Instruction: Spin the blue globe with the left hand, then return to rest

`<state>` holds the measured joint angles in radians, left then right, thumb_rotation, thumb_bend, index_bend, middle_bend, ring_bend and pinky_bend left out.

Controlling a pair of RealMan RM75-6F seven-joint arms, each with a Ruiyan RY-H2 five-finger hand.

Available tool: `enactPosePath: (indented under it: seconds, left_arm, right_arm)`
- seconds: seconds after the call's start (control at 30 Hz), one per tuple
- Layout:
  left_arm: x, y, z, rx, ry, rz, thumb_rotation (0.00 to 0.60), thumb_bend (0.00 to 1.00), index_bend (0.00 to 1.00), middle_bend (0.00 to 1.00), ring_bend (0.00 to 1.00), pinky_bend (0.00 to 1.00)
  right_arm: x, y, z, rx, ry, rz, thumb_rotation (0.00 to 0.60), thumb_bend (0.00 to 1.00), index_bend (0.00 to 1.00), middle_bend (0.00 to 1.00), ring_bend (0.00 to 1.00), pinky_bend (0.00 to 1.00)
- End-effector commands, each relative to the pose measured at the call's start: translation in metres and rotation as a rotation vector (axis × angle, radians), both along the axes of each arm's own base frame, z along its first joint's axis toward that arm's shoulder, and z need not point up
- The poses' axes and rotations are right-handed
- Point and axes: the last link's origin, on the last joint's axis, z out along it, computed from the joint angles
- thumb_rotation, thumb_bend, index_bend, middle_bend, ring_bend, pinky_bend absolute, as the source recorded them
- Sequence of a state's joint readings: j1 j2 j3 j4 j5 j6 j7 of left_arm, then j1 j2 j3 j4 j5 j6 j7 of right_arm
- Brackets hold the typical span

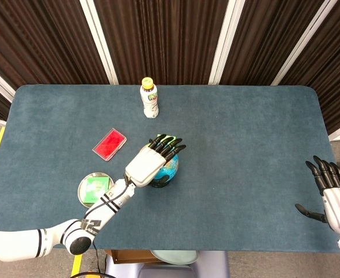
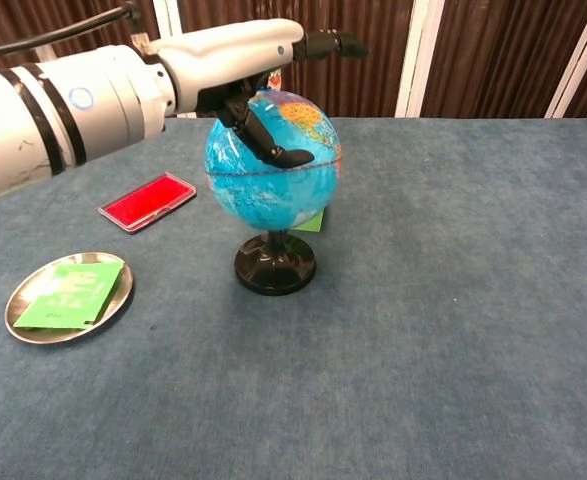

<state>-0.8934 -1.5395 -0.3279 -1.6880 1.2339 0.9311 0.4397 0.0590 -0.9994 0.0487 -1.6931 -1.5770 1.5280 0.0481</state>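
Left hand (image 2: 248, 50) parked right over the blue globe (image 2: 273, 165), fingers spread out flat and gripping nothing

The globe stands upright on its black base (image 2: 275, 264) around the middle of the blue table (image 1: 245, 133); the thumb (image 2: 273, 145) hangs down against the globe's front, can't tell if it actually touches; a red case (image 2: 147, 200) lies to the globe's left, a silver dish (image 2: 33, 325) with a green packet (image 2: 71, 293) nearer the camera on that side; a yellow-capped bottle (image 1: 149, 98) stands behind the globe; the right hand (image 1: 332, 191) sits well apart at the table's edge, fingers loose and apart, holding nothing.
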Motion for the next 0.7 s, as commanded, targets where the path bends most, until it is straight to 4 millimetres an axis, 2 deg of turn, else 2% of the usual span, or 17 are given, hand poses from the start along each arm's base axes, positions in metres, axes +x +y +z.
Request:
enactPosePath:
  seconds: [0.03, 0.33, 0.7]
  left_arm:
    - [-0.004, 0.004, 0.000, 0.039, 0.030, 0.008, 0.600, 0.31, 0.00, 0.00, 0.00, 0.00]
    - [-0.031, 0.000, 0.011, 0.075, 0.073, 0.036, 0.600, 0.32, 0.00, 0.00, 0.00, 0.00]
    - [-0.072, -0.013, 0.038, 0.122, 0.065, 0.102, 0.600, 0.32, 0.00, 0.00, 0.00, 0.00]
  right_arm:
    - [0.000, 0.000, 0.000, 0.000, 0.000, 0.001, 0.600, 0.05, 0.00, 0.00, 0.00, 0.00]
    - [-0.001, -0.001, 0.001, 0.010, -0.005, 0.003, 0.600, 0.05, 0.00, 0.00, 0.00, 0.00]
    - [0.001, -0.004, -0.002, 0.036, -0.011, 0.024, 0.600, 0.05, 0.00, 0.00, 0.00, 0.00]
